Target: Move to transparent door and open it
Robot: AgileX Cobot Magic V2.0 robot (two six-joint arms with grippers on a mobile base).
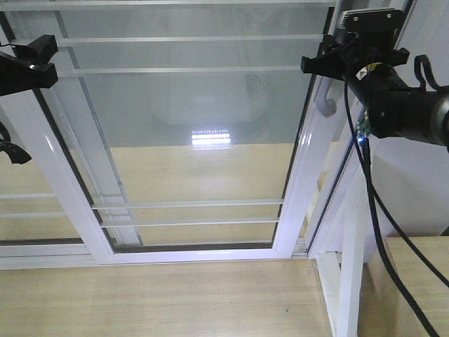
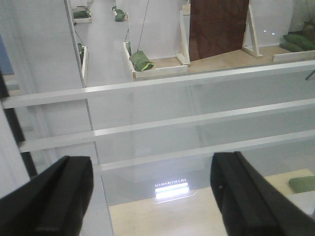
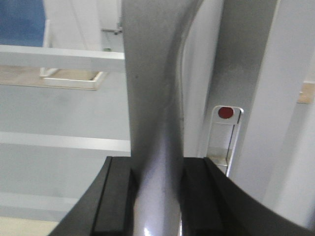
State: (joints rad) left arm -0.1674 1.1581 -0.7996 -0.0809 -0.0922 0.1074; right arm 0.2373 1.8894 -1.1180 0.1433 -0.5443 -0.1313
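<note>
The right claw (image 3: pixel 156 196) is closed on the curved grey pull handle (image 3: pixel 152 88). In the right wrist view its two black fingers (image 3: pixel 115 196) press against the handle from either side, leaving no gap. The handle rises between them as a smooth grey bar that bends slightly near the top. Just to the right of it, on the white frame, a narrow metal-edged slot shows a small red dot (image 3: pixel 225 112).

The left claw (image 2: pixel 147 196) is spread wide with nothing between its fingers (image 2: pixel 54 196). It faces the glass and its thin white bars (image 2: pixel 162 123), and whether it touches the pane cannot be told. In the front view it sits at the upper left, well apart from the right claw at the upper right.

The transparent door (image 1: pixel 203 126) fills the middle of the front view. It is a tall clear pane in a white frame, crossed by thin horizontal bars near the top and again lower down. Its bottom rail rests in a track along the far edge of the wooden floor (image 1: pixel 175 302). The handle is on the door's right edge, where the right arm (image 1: pixel 407 105) reaches in. Behind the pane on the left stands another white-framed glass panel (image 1: pixel 95 140).

A small pale sticker (image 1: pixel 364 72) on the right arm is too small to read, and a blue light (image 1: pixel 361 140) glows below it.
</note>
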